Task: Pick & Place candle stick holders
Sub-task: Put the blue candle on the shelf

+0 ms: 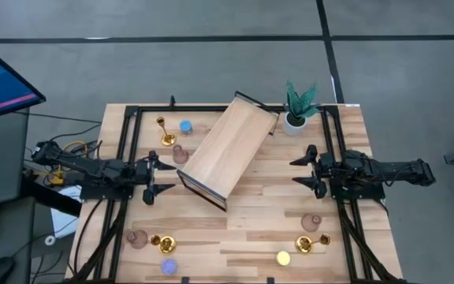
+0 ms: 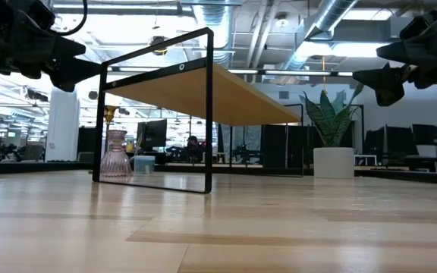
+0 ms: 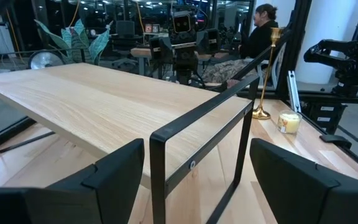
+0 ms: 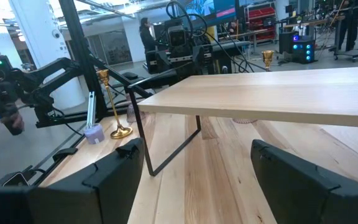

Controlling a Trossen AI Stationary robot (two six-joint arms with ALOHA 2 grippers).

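High view: no readable writing or brand anywhere. Light wood plank worktop (image 1: 243,229) with black frame rails, grey floor around it. Landmark is the wooden shelf (image 1: 228,150), lying diagonally mid-worktop. Left hand (image 1: 158,175) sits just left of the shelf, fingers spread wide, holding nothing. Right hand (image 1: 306,171) is well right of the shelf, also wide and empty. Candle stick holders: tall gold one (image 1: 166,132), blue one (image 1: 186,126) and pink one (image 1: 180,154) just left of the shelf's far half. Pink (image 1: 138,238), gold (image 1: 164,241) and violet (image 1: 168,267) ones are on the near side of the shelf, left. Pink (image 1: 311,222), gold (image 1: 306,244) and yellow (image 1: 283,258) ones are on the near side, right. Potted plant (image 1: 297,106) is just beyond the shelf's far right corner. Monitor (image 1: 2,79) off the worktop, far left.

Low view: shelf on a thin black frame; a pink holder (image 2: 116,155) stands beside its left leg. Ceiling ducts and office desks behind.

Left wrist view: shelf top spans the left and middle; gold holder (image 3: 265,74) and a small glass one (image 3: 289,122) stand past its corner. A seated person (image 3: 258,34) is in the room behind.

Right wrist view: gold holder (image 4: 114,102) and violet one (image 4: 94,133) stand beside the shelf's leg. Lab racks behind.
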